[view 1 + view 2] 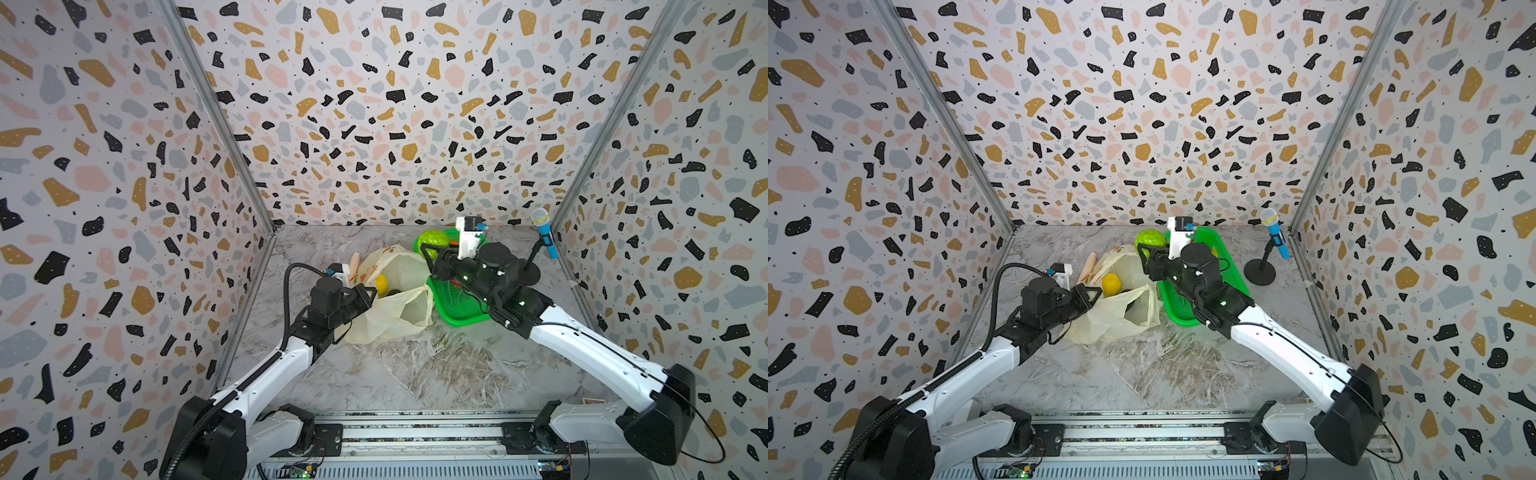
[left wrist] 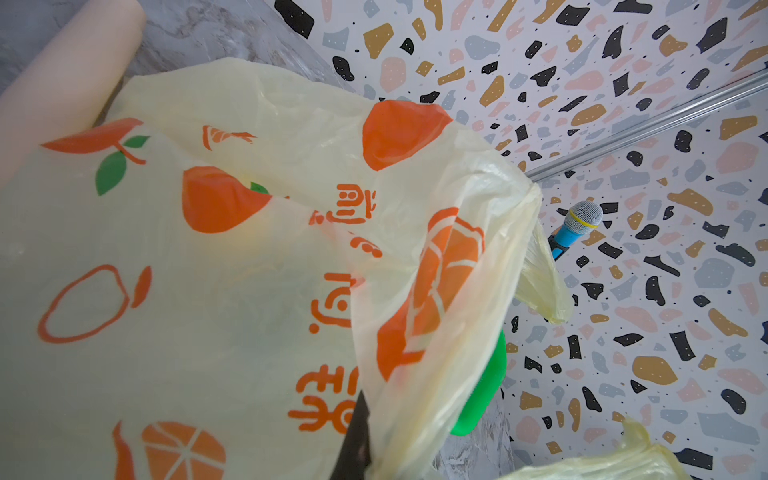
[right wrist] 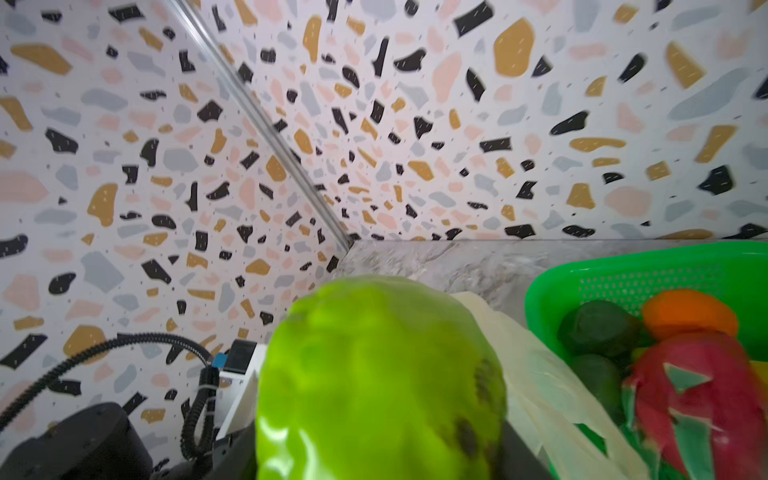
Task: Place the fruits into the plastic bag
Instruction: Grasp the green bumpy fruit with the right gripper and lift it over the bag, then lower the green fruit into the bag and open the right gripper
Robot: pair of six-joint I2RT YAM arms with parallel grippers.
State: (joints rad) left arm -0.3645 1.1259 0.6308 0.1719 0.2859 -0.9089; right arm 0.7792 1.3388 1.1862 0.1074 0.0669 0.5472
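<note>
Bag mouth held up for loading.
Left fingers (image 1: 371,293) pinch shut on the thin pale-yellow orange-printed plastic bag (image 1: 395,320) so its mouth gapes; 1 yellow lemon (image 1: 381,284) lies inside. Right fingers (image 1: 430,250) flank a bright green bumpy round fruit (image 1: 433,239) at the bag's 1 o'clock; gripped or not, I cannot tell. More fruit waits in the green mesh basket (image 1: 457,309) at 3 o'clock.

A: Non-task stuff, quick?
B: Green mesh basket (image 1: 454,300) is sitting on the marble tabletop (image 1: 415,365), right of middle.
A: Mic?
B: Blue microphone (image 1: 547,240) is leaning tilted in its black stand (image 1: 1260,272), standing by the far right corner, near the basket. Beige stick (image 1: 354,266) is lying left of the basket, apart. Terrazzo-print walls (image 1: 374,104) are closing in three sides.
</note>
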